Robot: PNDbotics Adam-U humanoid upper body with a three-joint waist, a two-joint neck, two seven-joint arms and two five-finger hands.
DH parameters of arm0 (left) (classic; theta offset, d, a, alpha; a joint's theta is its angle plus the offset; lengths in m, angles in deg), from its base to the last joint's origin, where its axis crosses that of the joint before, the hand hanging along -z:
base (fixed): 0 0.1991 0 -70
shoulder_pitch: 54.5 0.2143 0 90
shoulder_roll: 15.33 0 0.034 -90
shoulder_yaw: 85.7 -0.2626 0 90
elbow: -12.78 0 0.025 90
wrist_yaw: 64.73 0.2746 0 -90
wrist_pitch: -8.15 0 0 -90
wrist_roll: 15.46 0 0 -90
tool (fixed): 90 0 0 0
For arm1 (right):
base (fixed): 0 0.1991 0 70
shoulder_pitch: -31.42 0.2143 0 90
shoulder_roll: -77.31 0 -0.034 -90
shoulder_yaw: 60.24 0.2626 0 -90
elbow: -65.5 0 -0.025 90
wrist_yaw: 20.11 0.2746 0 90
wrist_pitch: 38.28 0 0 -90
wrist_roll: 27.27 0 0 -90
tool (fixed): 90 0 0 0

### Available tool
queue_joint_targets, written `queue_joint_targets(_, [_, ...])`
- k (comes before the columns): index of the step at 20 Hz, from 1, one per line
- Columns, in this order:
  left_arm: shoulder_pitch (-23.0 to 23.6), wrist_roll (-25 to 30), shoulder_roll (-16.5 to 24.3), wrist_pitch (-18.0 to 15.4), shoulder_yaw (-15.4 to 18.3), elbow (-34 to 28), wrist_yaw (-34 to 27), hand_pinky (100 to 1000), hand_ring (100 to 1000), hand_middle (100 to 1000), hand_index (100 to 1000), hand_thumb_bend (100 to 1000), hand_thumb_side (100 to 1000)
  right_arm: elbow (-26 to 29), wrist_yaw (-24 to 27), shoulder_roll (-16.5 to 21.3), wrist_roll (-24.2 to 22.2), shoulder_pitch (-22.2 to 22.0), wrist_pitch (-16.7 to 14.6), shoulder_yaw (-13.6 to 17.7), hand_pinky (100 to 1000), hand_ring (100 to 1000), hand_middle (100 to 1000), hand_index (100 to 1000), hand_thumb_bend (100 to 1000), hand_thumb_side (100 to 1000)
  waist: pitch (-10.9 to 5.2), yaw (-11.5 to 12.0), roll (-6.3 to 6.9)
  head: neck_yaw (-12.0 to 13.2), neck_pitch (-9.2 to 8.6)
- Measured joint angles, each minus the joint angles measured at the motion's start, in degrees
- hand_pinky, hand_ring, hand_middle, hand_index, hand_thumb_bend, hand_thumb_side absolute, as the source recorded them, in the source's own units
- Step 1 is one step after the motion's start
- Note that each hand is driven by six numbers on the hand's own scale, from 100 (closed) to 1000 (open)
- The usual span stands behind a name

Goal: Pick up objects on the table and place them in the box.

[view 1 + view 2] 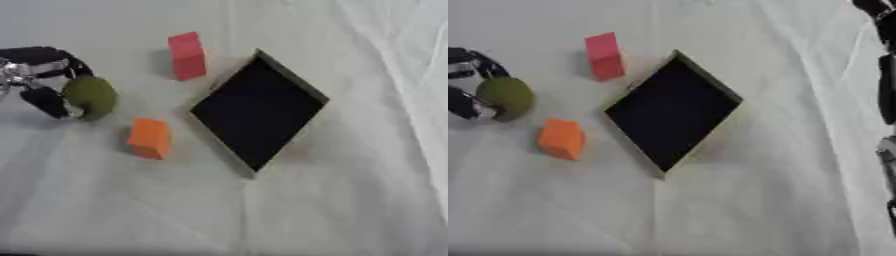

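Cradling green ball (pixel 90 96), left hand (pixel 39 80) curled

The left hand (pixel 39 82) was mostly black, with silver metal parts showing at its wrist end and a pale patch near the lower fingertips. Its fingers (pixel 48 102) were dark and rounded. At the right edge of the right eye view, the right arm (pixel 888 85) showed as black segments with a greyish joint lower down.

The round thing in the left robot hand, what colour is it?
Olive green, clearest in the left eye view.
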Motion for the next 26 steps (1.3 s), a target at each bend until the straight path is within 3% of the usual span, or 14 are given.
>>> queue_joint_targets(1, [0.0,0.0,0.0,0.0,-0.1,0.0,0.1,742,717,641,760,200,100,0.0,0.0,0.0,0.0,0.0,0.0,0.0,869,913,707,808,100,617,0.0,0.0,0.0,0.0,0.0])
queue_joint_targets(4, [-0.1,0.1,0.0,-0.1,-0.1,-0.1,0.5,697,667,603,668,152,100,0.0,0.3,-0.1,0.0,0.0,0.0,0.0,869,914,706,808,100,619,0.0,0.0,0.0,0.0,0.0])
queue_joint_targets(7, [-0.1,0.1,0.0,-0.2,-0.1,-0.5,0.7,690,649,587,644,145,100,0.0,0.7,-0.1,-0.1,0.0,0.1,0.0,869,914,706,808,100,619,0.0,0.0,0.0,0.0,0.03])
queue_joint_targets(14, [-0.6,-0.1,0.0,-0.1,-0.1,-3.6,0.0,682,625,580,636,153,100,0.0,1.0,-0.1,-0.1,-0.3,0.1,0.0,870,914,705,807,100,619,0.0,0.1,0.0,0.1,0.43])
queue_joint_targets(20, [-1.2,-0.5,0.4,0.6,0.4,-9.7,-0.8,681,611,569,635,182,100,0.0,1.0,-0.1,-0.1,-0.5,0.1,0.0,870,913,705,807,100,618,0.0,0.3,0.0,-0.2,0.46])
queue_joint_targets(24, [-2.4,-0.1,0.9,0.7,0.7,-15.0,-1.8,682,607,566,632,155,100,0.0,1.0,0.0,0.1,-0.5,0.0,0.1,870,911,705,807,100,616,0.0,0.5,0.0,-0.7,0.49])
queue_joint_targets(25, [-2.9,0.2,1.1,0.6,0.8,-16.6,-2.4,681,605,566,631,100,100,0.0,1.0,0.1,0.2,-0.5,-0.1,0.1,870,911,705,807,100,615,0.0,0.5,0.0,-0.9,0.51])
queue_joint_targets(26, [-3.4,0.4,1.1,0.5,0.8,-18.1,-3.1,681,603,565,630,123,100,0.0,1.0,0.1,0.2,-0.5,-0.2,0.1,869,910,705,807,100,614,-0.01,0.6,0.0,-1.2,0.61])
